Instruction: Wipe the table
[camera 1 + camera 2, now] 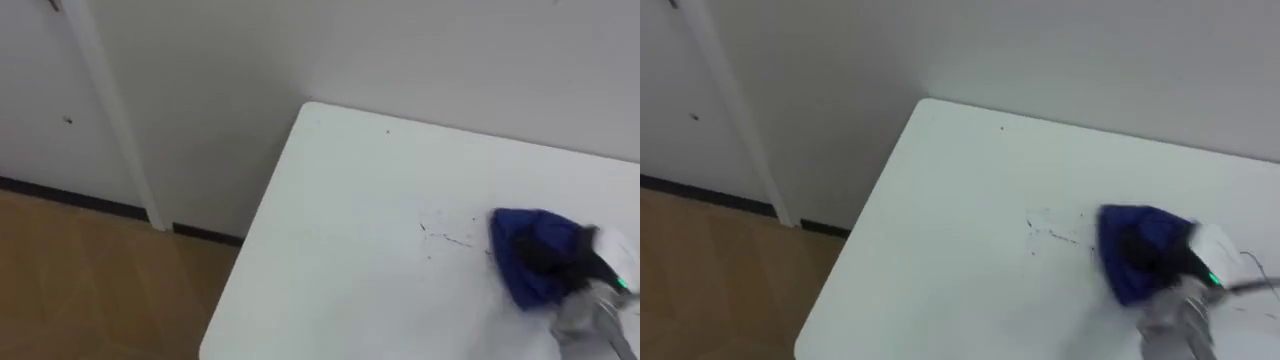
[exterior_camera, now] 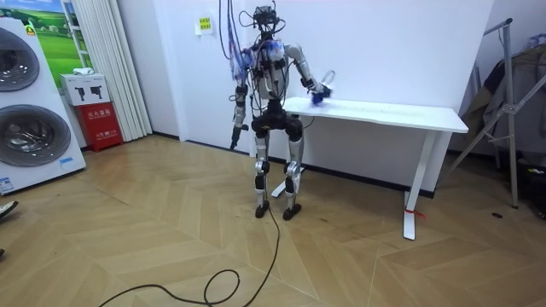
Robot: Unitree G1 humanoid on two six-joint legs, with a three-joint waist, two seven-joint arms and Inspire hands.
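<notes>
A white table [image 1: 340, 230] stands against the wall, and I am at its left end [image 2: 294, 104]. A bunched blue cloth [image 1: 522, 250] lies on the tabletop near its right side in the eye views. My right hand [image 1: 585, 268] comes in from the lower right and rests on the cloth, its dark fingers [image 1: 1160, 255] curled into the fabric. Thin dark marks [image 1: 447, 238] streak the surface just left of the cloth. In the room view my right arm reaches out to the cloth [image 2: 317, 96], while my left hand [image 2: 233, 141] hangs at my side.
The table's left edge drops to wooden floor [image 1: 90, 290]. A white vertical frame [image 1: 110, 120] runs up the wall on the left. In the room view, washing machines [image 2: 30, 111] and a red box [image 2: 101, 124] stand left, a metal stand [image 2: 510, 102] right.
</notes>
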